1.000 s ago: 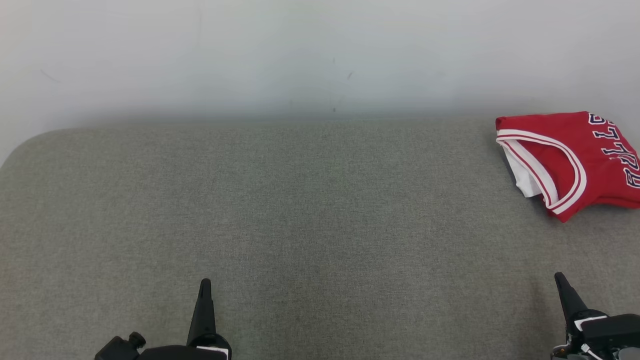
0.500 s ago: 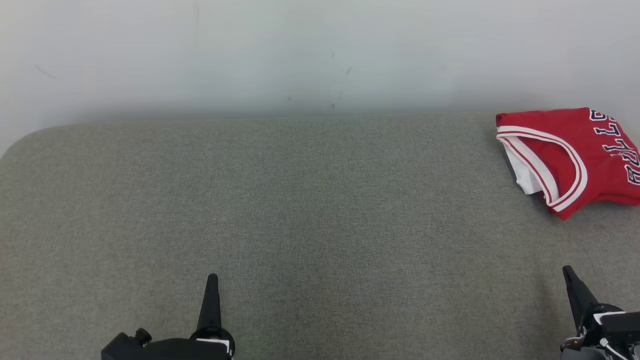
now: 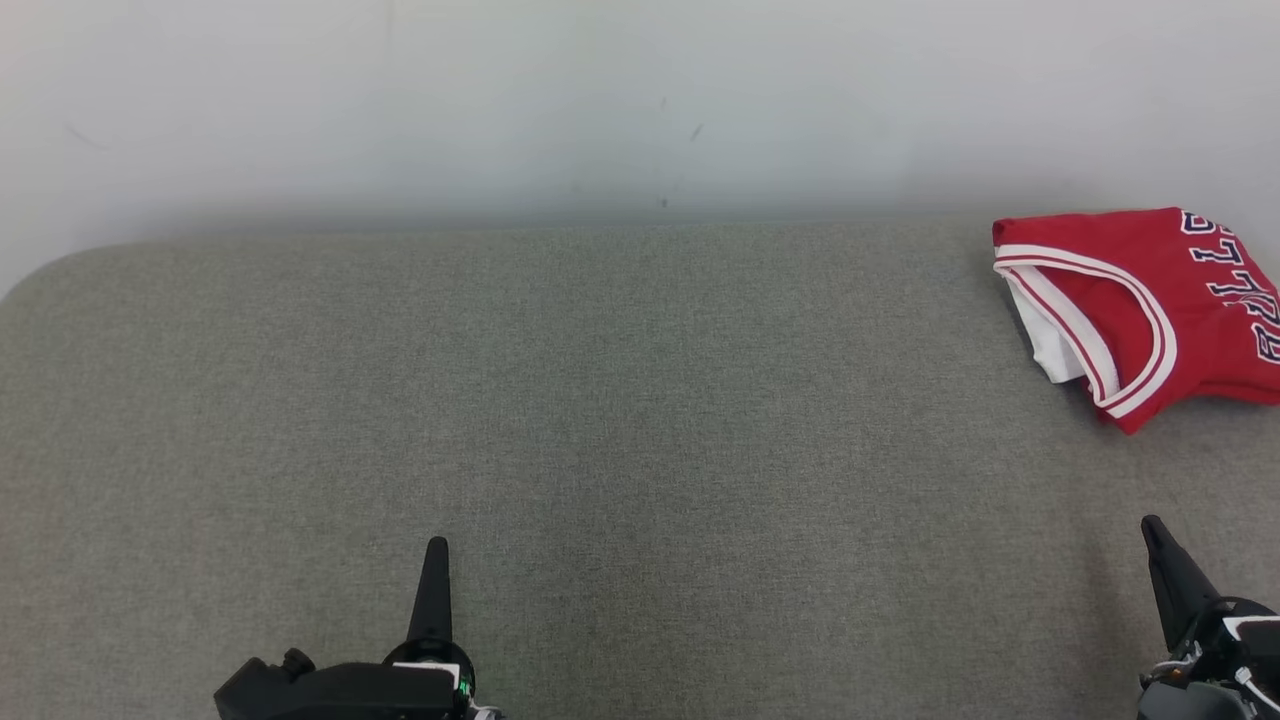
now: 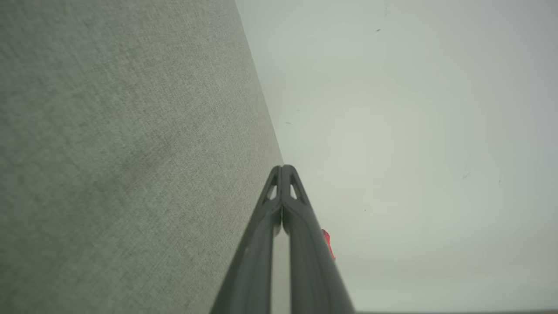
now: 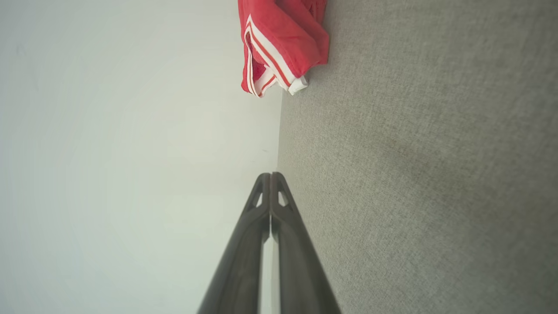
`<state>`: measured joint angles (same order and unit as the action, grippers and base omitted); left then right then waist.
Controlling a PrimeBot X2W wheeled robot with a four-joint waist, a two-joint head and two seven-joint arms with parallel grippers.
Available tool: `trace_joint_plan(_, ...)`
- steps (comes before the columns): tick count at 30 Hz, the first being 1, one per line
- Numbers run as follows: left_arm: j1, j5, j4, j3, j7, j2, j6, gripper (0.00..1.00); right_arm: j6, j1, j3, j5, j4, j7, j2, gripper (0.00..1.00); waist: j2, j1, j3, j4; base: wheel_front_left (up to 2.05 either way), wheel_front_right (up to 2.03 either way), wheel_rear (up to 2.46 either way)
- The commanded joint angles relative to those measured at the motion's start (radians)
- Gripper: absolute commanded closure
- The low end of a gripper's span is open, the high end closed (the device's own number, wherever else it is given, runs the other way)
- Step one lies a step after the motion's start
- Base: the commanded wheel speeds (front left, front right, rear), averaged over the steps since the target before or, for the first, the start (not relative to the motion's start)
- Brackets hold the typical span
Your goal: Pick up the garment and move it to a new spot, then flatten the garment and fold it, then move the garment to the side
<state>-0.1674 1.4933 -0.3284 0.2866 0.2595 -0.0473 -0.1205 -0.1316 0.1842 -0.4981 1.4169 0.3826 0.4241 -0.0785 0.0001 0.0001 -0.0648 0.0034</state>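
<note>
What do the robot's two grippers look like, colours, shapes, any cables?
Both the left gripper and right gripper have long, dark fingers tapering to a point, with triangular cut-outs near the tips. Black housings carry white patches; thin pale cables run beside the right one.

Both black: the left claw (image 3: 436, 550) has tapered fingers (image 4: 261, 244), a white label (image 3: 437, 668) and a knob (image 3: 296, 660) at 9 o'clock; the right claw (image 3: 1152, 526) trails pale wires (image 3: 1250, 685).

Bare lab: felt table (image 3: 640, 400), white wall (image 3: 640, 100)
</note>
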Motion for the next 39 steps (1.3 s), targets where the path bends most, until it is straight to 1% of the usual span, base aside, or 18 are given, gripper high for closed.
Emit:
trace_joint_plan(1, -0.019, 0.026, -0.001, 0.005, 0.004, -0.005, -0.005, 1.0, 0.001, 0.011, -0.01, 0.022, 0.001, 0.012, -0.005, 1.0, -0.0001, -0.0001, -0.001, 0.0, 0.0, 0.0, 0.0)
trace_joint_plan(22, -0.05, 0.179, -0.019, 0.041, 0.004, -0.005, -0.012, 1.0, 0.002, 0.042, -0.071, 0.163, 0.019, 0.09, -0.009, 1.0, -0.0001, -0.0001, -0.018, -0.004, 0.0, 0.0, 0.0)
trace_joint_plan(39, -0.05, 0.175, -0.018, 0.04, 0.004, -0.005, -0.012, 1.0, 0.002, 0.039, -0.069, 0.158, 0.019, 0.087, -0.008, 1.0, -0.0001, -0.0001, -0.018, -0.004, 0.0, 0.0, 0.0)
